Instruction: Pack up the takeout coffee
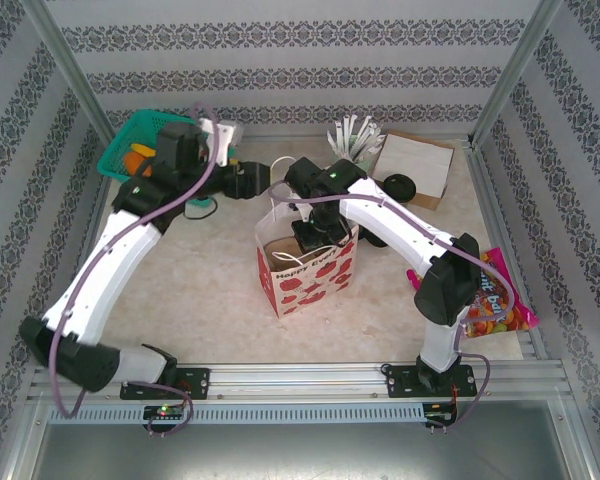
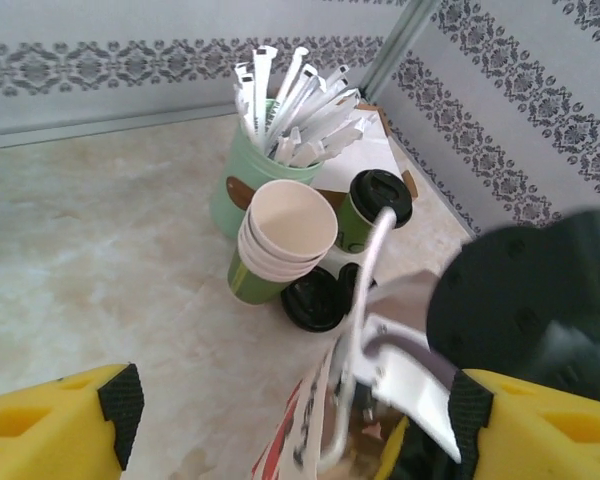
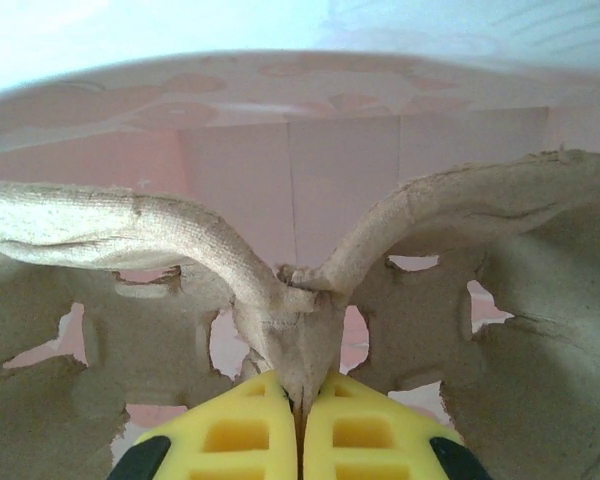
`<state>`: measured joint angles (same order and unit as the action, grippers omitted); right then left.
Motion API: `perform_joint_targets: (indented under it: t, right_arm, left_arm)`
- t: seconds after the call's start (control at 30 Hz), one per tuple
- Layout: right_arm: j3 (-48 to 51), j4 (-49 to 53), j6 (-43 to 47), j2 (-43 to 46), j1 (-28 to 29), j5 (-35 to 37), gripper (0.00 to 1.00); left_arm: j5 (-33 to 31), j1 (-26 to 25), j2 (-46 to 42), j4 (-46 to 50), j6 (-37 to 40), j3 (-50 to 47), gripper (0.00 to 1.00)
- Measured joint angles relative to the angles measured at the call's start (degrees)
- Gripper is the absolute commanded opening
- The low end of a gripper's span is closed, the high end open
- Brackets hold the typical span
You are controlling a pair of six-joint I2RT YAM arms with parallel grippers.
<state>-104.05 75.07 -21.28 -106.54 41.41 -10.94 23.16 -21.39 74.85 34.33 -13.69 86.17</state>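
Note:
The takeout coffee [image 2: 375, 205], a green cup with a black lid, stands on the table by the mint-green holder; from above its lid [image 1: 398, 186] shows beyond the right arm. My left gripper [image 2: 295, 410] is wide open, its yellow fingers [image 2: 60, 430] on either side of the paper bag's white handle [image 2: 365, 300] without touching it. It hovers at the bag's far-left corner [image 1: 260, 185]. My right gripper [image 3: 302, 420] is down inside the red-heart bag [image 1: 320, 280], shut on the centre ridge of a brown pulp cup carrier [image 3: 300, 320].
A stack of green paper cups [image 2: 280, 240] and loose black lids [image 2: 315, 298] sit beside the holder of white sticks [image 2: 270, 150]. A cardboard box [image 1: 415, 165] is at the back right, a green basket [image 1: 130, 150] back left, a candy packet [image 1: 495, 300] at the right edge.

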Motion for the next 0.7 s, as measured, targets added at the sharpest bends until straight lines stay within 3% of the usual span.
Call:
perform_joint_targets:
  t: [0.17,0.47,0.53,0.63,0.7]
  right_arm:
    - [0.5,-1.8,-1.1,0.2,0.0,0.2,0.00]
    - [1.5,-4.3,-1.4,1.4,0.0,1.0,0.00]
    - [1.9,-4.9,-1.5,1.7,0.0,1.1,0.00]
    - [2.3,-5.4,-1.5,1.8,0.0,1.1,0.00]
    - [2.3,-5.6,-1.5,1.8,0.0,1.1,0.00]
  left_arm:
    - [1.6,-0.4,-11.5,-0.4,3.4,-10.7,1.00]
    - [7.3,-6.5,-21.9,-4.4,16.9,-24.5,1.00]
    - [7.6,-8.5,-21.9,-5.2,22.3,-24.7,0.93]
    - [7.7,-11.0,-20.3,-4.9,29.5,-23.8,0.70]
    - [7.5,-11.9,-18.2,-4.3,32.9,-22.1,0.64]
